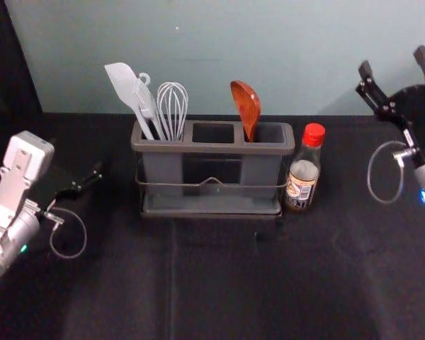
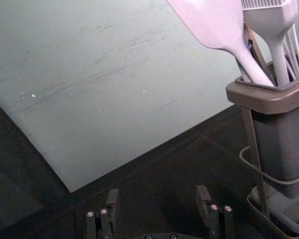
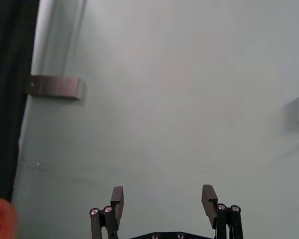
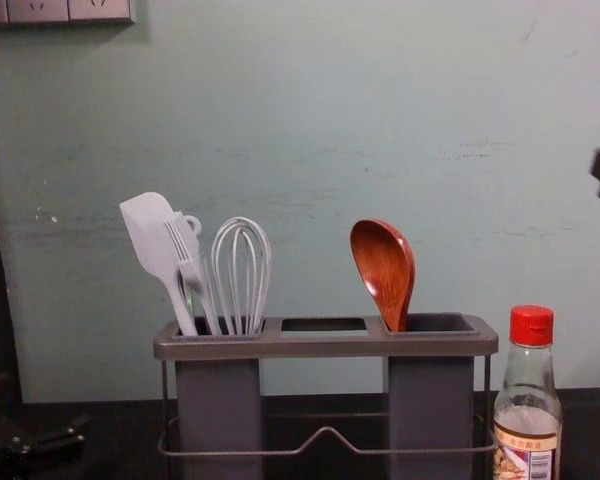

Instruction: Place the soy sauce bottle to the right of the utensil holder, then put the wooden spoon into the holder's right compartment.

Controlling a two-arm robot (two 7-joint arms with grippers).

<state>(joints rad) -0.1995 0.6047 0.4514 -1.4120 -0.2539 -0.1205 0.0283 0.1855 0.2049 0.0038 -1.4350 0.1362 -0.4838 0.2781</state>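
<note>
The wooden spoon point(image 1: 247, 106) leans in the right compartment point(image 1: 273, 133) of the holder point(image 1: 205, 147), bowl upward, probably for easy taking. The soy sauce bottle point(image 1: 304, 170) stands just right, as asked. Left gripper point(image 2: 158, 195) and right gripper point(image 1: 394, 61), both spread, hold nothing at the sides. The head view shows the bottle's base; the chest view cuts it.

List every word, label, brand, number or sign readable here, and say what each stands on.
Nothing can be quoted with certainty.
Soy sauce bottle, front label: a row of Chinese characters on the upper band, too small to read surely.
Same label: a barcode, any digits too small to read.
Utensil holder: no lettering that I can make out.
Wall sockets: none either.
</note>
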